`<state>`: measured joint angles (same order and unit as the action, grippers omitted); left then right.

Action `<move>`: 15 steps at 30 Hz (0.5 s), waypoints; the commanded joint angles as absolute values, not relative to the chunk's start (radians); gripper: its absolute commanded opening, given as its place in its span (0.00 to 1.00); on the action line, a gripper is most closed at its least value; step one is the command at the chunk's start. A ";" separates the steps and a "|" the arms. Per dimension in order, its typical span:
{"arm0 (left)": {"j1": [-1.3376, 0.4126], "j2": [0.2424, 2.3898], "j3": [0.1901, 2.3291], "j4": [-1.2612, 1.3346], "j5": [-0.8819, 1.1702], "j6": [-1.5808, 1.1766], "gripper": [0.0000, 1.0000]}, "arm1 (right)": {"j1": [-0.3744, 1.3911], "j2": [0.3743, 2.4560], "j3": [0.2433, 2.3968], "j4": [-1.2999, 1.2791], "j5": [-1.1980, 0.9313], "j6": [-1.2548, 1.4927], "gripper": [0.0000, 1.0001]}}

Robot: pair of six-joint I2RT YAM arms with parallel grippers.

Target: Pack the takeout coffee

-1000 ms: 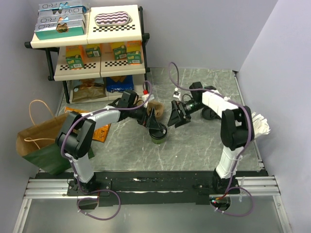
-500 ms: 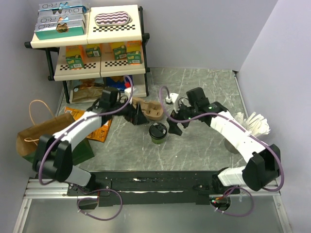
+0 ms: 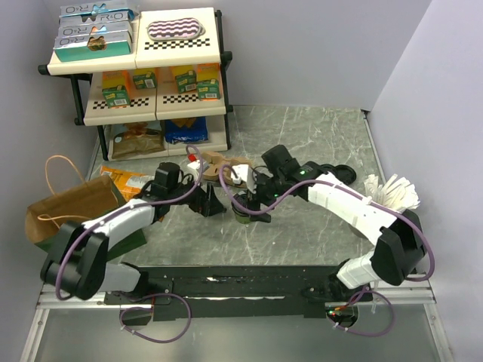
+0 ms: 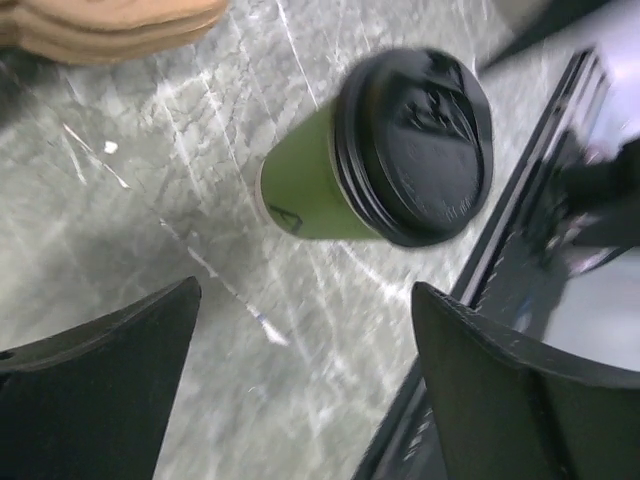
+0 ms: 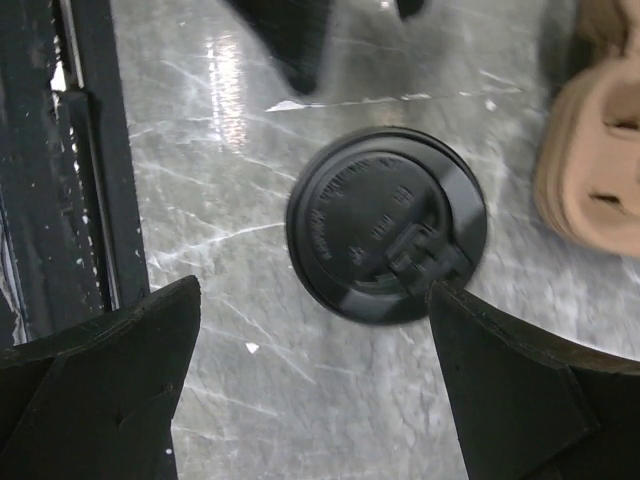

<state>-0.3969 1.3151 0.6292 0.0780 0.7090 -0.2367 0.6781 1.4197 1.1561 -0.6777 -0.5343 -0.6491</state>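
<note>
1. The takeout coffee (image 3: 243, 217) stands upright near the middle of the grey marbled table (image 3: 317, 136), with its black lid on. My left wrist camera shows the green wall under the lid (image 4: 410, 145).
2. My right gripper (image 3: 253, 200) hangs right over the cup. Its jaws are spread wide and empty. In its wrist view the fingertips sit either side of the lid (image 5: 385, 222), clear of it.
3. My left gripper (image 3: 207, 202) is low over the table just left of the cup and pointing at it. Its jaws are also wide apart and grip nothing. The cup lies beyond its fingertips (image 4: 180, 300).
4. The two grippers crowd the same spot, so there is little room between them around the cup.
5. The brown pulp cup carrier (image 3: 219, 167) lies just behind the cup, close but not touching. A strip of bare table shows between it and the lid in both wrist views.
6. The black base rail (image 3: 249, 275) runs along the near edge, close in front of the cup.
7. Far left, a brown paper bag (image 3: 72, 207) stands upright beside an orange snack packet (image 3: 124, 181).
8. The stocked shelf rack (image 3: 143, 68) stands at the back left.
9. A white pile (image 3: 396, 192) sits at the right edge, well away from the cup.
</note>
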 commanded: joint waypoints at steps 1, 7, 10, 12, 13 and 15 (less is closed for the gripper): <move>-0.400 1.396 0.608 0.256 0.733 -0.545 0.88 | 0.725 1.445 1.187 -0.681 -0.534 -0.716 1.00; -0.408 1.430 0.500 0.432 0.753 -0.623 0.62 | 0.772 1.488 1.193 -0.640 -0.425 -0.739 1.00; -0.416 1.485 0.469 0.535 0.813 -0.679 0.33 | 0.773 1.509 1.206 -0.635 -0.394 -0.745 1.00; -0.426 1.526 0.463 0.598 0.831 -0.701 0.15 | 0.773 1.516 1.207 -0.620 -0.376 -0.755 1.00; -0.439 1.545 0.466 0.616 0.854 -0.715 0.09 | 0.773 1.520 1.206 -0.614 -0.356 -0.756 1.00; -0.451 1.604 0.483 0.661 0.868 -0.724 0.01 | 0.773 1.525 1.201 -0.601 -0.342 -0.764 1.00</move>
